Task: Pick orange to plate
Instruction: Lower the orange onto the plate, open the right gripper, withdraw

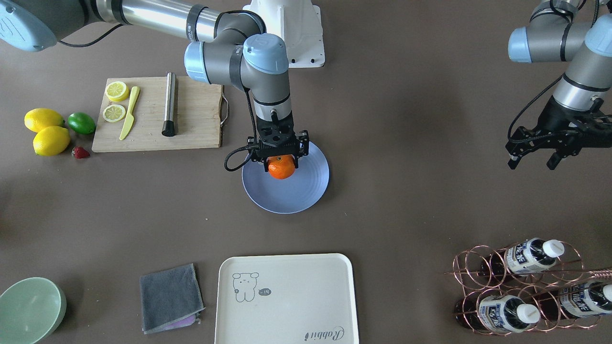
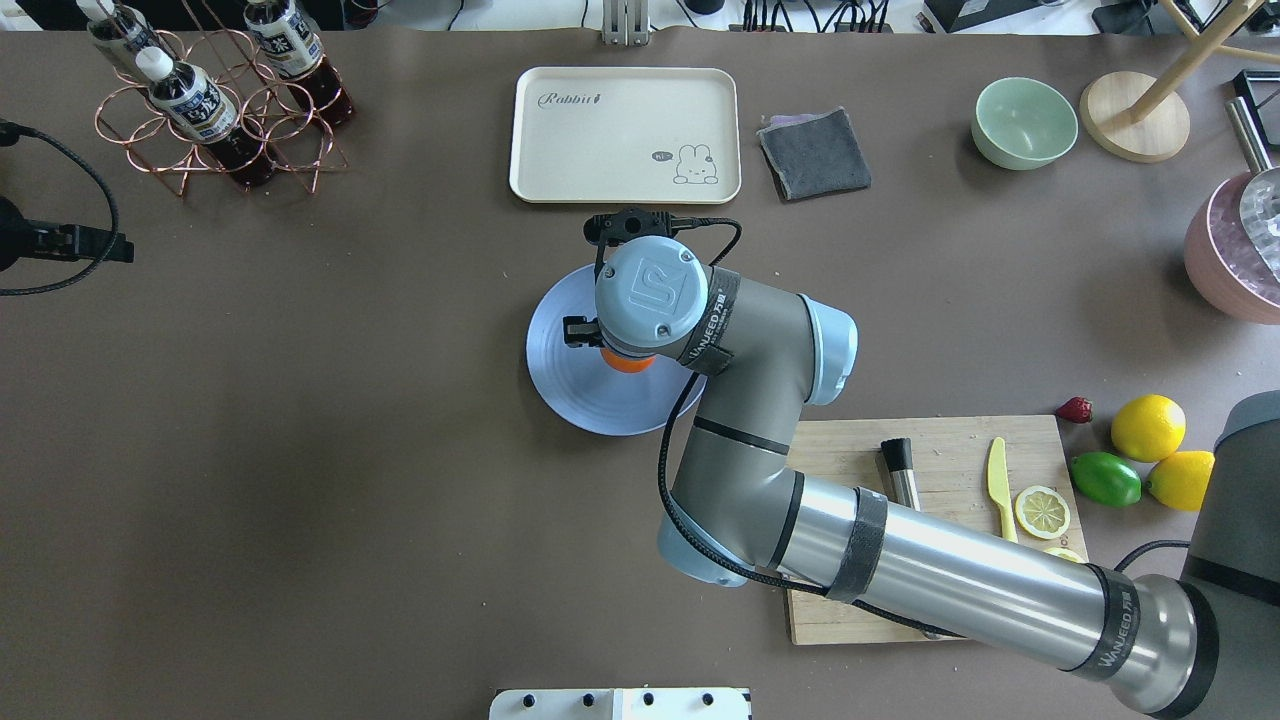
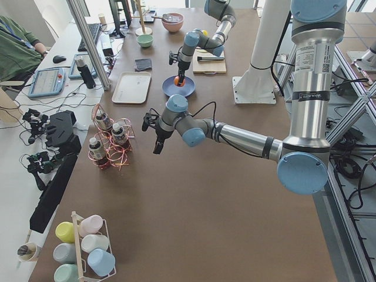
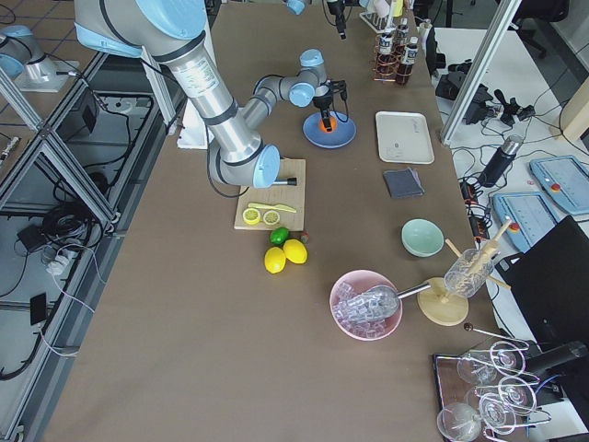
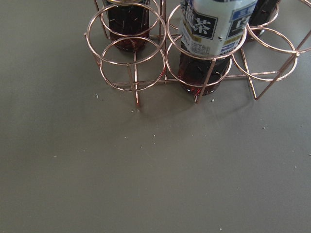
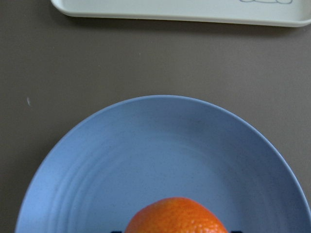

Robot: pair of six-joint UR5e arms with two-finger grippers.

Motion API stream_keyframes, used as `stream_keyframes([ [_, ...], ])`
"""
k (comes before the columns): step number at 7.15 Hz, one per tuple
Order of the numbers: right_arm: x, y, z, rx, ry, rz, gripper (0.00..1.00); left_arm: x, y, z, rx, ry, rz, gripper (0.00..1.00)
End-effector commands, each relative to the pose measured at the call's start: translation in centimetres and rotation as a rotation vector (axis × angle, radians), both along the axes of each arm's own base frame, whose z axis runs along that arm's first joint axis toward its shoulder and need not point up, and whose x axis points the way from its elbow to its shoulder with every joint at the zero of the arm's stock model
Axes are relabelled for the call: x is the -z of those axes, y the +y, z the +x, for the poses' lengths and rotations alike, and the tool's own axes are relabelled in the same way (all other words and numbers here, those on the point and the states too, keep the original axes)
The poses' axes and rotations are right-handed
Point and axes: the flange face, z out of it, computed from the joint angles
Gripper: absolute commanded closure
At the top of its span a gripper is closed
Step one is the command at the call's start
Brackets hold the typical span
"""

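The orange (image 1: 282,168) sits between the fingers of my right gripper (image 1: 281,165), which is shut on it directly over the periwinkle-blue plate (image 1: 292,197). In the right wrist view the orange (image 6: 177,216) fills the bottom edge with the plate (image 6: 146,155) spread beneath it; I cannot tell whether the fruit touches the plate. From overhead the wrist hides most of the orange (image 2: 628,363), and the plate (image 2: 568,382) shows around it. My left gripper (image 1: 532,162) hangs open and empty far off to the side, near the bottle rack (image 5: 194,63).
A wooden cutting board (image 1: 191,119) with lemon slices, a yellow knife and a metal tube lies near the plate. Two lemons (image 1: 48,134), a lime (image 1: 81,123) and a strawberry are beside it. A cream tray (image 1: 287,296), grey cloth (image 1: 169,296), green bowl (image 1: 28,310) and copper bottle rack (image 1: 521,286) line the far side.
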Motion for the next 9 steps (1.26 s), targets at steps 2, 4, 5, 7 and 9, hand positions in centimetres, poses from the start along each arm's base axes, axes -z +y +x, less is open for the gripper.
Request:
stream_keyframes([
  [2,-1.2,0.2,-1.6,-0.019,-0.016,-0.002,0.51,-0.5,-0.2,0.2,-0.005,-0.002,-0.01,0.02],
  [4,-1.2,0.1,-1.9,-0.02,-0.017,-0.005,0.0,-0.5,-0.2,0.3,-0.018,0.009,-0.016,0.02],
  [5,-0.4,-0.5,-0.9,-0.022,-0.029,0.006,0.0,-0.5,-0.2,0.4,-0.022,0.013,-0.019,0.02],
  [7,2.9,-5.0,6.5,-0.017,-0.108,-0.062,0.0,-0.5,0.1,0.4,-0.039,0.027,-0.026,0.02],
  [9,3.0,-6.5,16.9,-0.002,-0.087,-0.153,0.0,-1.3,0.5,-2.2,-0.049,0.061,-0.069,0.02],
])
